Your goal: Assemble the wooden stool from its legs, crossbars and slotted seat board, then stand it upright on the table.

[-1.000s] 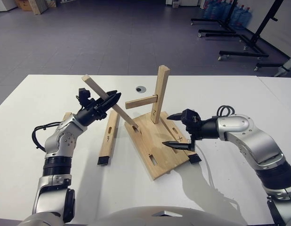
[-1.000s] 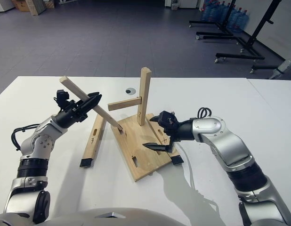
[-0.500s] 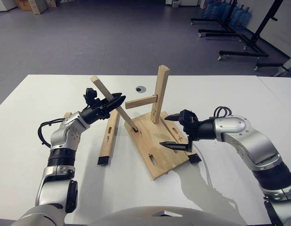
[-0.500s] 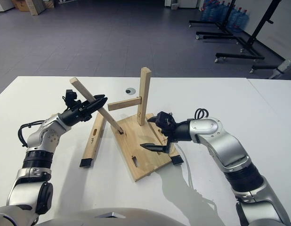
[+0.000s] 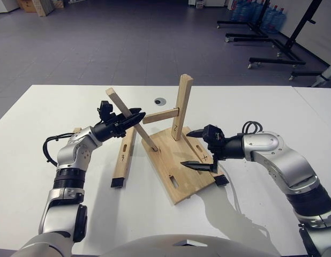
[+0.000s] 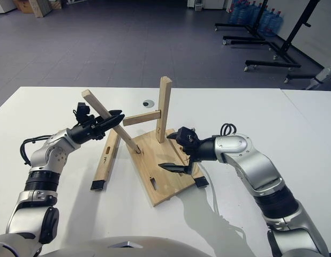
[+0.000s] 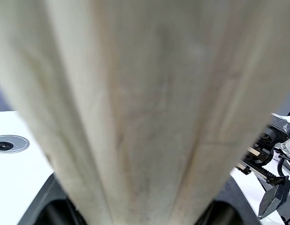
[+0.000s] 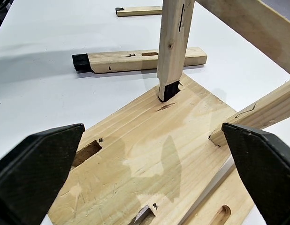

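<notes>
The seat board [image 5: 179, 174] lies flat on the table [image 5: 262, 101], and everything here is placed from it. 1 leg [image 5: 182, 104] stands upright in a slot at the board's far side, with a crossbar [image 5: 160, 115] jutting from it toward the board's left. The left gripper [image 5: 132, 115] is pinched around a 2nd leg [image 5: 145, 135], whose black-capped foot sits at the slot on the board's left edge. That leg's long axis leans up and away from the board to the left, well off vertical. A 3rd leg [image 5: 122, 155] lies flat on the table just left of the board, and a 4th [image 5: 221, 180] lies along the board's right edge. The right gripper [image 5: 187, 148] hovers over the board's right half with its fingers spread wide, holding nothing. The coming move likely turns on that lean: the left arm alone has the tilted leg and would need to swing its top toward the board until the foot drops square into the slot. The crossbar's free end points at that leg, so the 2 probably have to meet.
</notes>
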Robot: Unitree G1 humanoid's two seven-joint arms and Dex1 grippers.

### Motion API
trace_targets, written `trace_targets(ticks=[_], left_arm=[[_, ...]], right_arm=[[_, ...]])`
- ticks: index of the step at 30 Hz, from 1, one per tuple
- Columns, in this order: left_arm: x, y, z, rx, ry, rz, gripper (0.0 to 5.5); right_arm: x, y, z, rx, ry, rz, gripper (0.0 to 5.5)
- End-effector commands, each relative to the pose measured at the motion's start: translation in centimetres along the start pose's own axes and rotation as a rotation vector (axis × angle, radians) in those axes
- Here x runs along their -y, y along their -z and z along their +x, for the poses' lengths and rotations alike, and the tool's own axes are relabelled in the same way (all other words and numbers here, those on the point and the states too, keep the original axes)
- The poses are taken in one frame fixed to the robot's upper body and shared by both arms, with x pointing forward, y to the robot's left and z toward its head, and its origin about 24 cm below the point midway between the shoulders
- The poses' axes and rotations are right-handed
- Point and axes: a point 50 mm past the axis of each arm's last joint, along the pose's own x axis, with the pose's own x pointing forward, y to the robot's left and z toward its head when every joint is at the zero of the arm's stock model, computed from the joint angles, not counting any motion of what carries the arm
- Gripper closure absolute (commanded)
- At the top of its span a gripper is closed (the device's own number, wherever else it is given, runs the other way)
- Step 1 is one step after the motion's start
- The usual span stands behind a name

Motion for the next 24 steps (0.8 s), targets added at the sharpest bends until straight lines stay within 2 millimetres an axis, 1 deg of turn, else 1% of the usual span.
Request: trace_targets(ticks=[1,5,8,11,16,24], left_arm=[[-0.6,-0.6,-0.2,-0.032,-0.021,0.031,3.48],[-0.8,-1.4,-0.3,-0.032,-0.021,0.039,3.48],[-0.9,-1.4,-0.3,-0.056,-0.020,0.047,3.48],[-0.7,-1.3,-0.1,-0.063,-0.014,0.049,3.48],[-0.4,-2.0,0.3,-0.050,0.009,0.039,3.48],[-0.2,-2.9,0.5,-0.038,0.015,0.028,3.48]], right_arm=[[0.0,-0.1,0.1,0.000,0.005,-0.004,0.10],[0.0,-0.2,0.1,0.002,0.004,-0.003,0.10],[0.0,-0.2,0.2,0.002,0.004,-0.002,0.10],[-0.1,-0.2,0.2,0.004,0.002,-0.001,0.10],[-0.2,-0.2,0.3,0.007,0.000,0.003,0.10],[-0.2,-0.2,0.4,0.009,-0.002,0.006,0.10]])
